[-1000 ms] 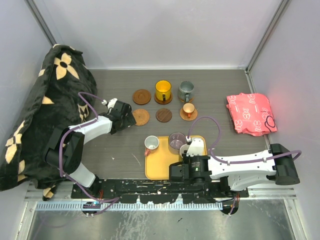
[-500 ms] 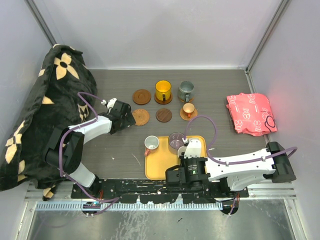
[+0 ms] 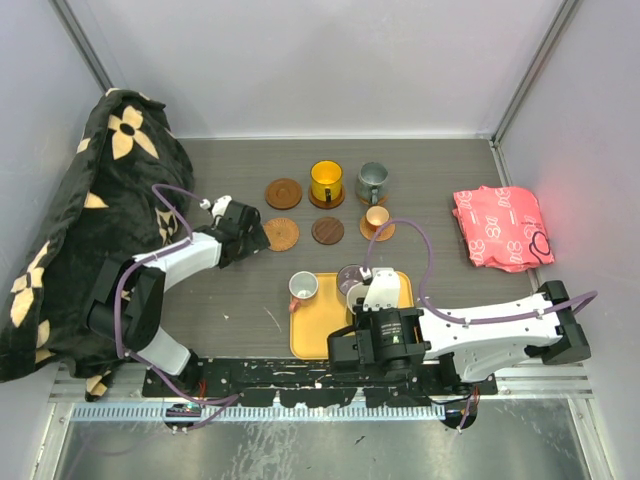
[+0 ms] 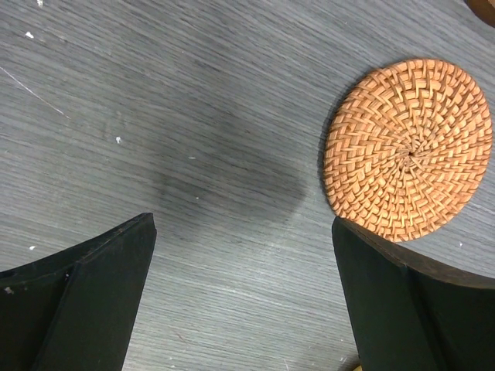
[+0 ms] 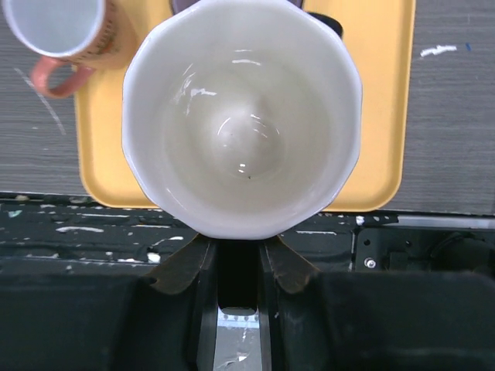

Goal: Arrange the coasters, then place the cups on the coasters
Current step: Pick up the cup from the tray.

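The white faceted ceramic cup [image 5: 241,124] is seen gripped by the right hand [image 5: 236,259] only in the wrist view; overhead it is largely hidden. The left hand [image 4: 244,232] is held wide.

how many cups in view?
6. Farther back: yellow mug, grey-green mug, small brown cup; at the tray: pink-handled cup, purple-grey cup partly behind the right arm; in the right gripper: white cup.

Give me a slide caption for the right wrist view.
Right pincer grips a white cup at the yellow tray, a pink-handled cup alongside.
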Available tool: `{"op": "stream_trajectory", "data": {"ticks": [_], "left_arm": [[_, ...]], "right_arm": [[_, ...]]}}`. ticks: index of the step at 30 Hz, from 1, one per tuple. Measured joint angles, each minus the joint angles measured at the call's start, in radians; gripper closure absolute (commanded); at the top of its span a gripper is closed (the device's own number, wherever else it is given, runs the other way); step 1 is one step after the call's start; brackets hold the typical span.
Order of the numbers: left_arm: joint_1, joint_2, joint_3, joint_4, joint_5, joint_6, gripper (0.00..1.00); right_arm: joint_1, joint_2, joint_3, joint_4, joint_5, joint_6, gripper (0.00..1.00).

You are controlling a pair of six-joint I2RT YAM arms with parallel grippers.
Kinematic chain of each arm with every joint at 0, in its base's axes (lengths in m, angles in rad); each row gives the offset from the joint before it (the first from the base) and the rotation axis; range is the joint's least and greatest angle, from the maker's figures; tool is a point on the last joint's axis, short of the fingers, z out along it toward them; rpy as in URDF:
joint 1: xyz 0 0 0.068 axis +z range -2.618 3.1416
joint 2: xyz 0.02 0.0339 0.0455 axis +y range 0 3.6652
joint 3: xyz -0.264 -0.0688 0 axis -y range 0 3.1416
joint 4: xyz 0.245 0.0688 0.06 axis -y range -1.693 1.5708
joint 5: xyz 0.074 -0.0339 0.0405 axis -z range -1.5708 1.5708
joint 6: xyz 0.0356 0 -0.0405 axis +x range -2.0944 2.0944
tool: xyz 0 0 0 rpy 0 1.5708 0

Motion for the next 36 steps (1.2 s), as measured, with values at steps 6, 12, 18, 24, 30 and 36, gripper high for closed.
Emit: {"op": "stream_trajectory", "data": {"ticks": [6, 12, 18, 24, 30, 36], "left_arm": [[0.0, -0.021, 0.0, 0.0, -0.01, 0.002, 0.02], [0.0, -0.047, -0.003, -0.001, -0.024, 0.005, 0.02], [0.0, -0.068, -0.003, -0.008, -0.038, 0.004, 0.02], [0.0, -0.11, -0.002, -0.034, -0.056, 0.005, 0.02], [0.0, -0.174, 0.003, -0.06, -0.085, 0.019, 0.02], [0.0, -0.215, 0.023, -0.099, -0.112, 0.027, 0.02]], "right_arm": [[0.0, 0.021, 0.129, -0.012, 0.061, -0.068, 0.99], [-0.003, 0.08, 0.249, -0.013, 0.126, -0.146, 0.99], [-0.032, 0.092, 0.303, 0.001, 0.172, -0.229, 0.99], [-0.164, 0.09, 0.309, 0.163, 0.169, -0.44, 1.0], [-0.337, 0.07, 0.265, 0.367, 0.101, -0.667, 0.99], [-0.505, 0.087, 0.25, 0.527, 0.011, -0.872, 1.0]]}}
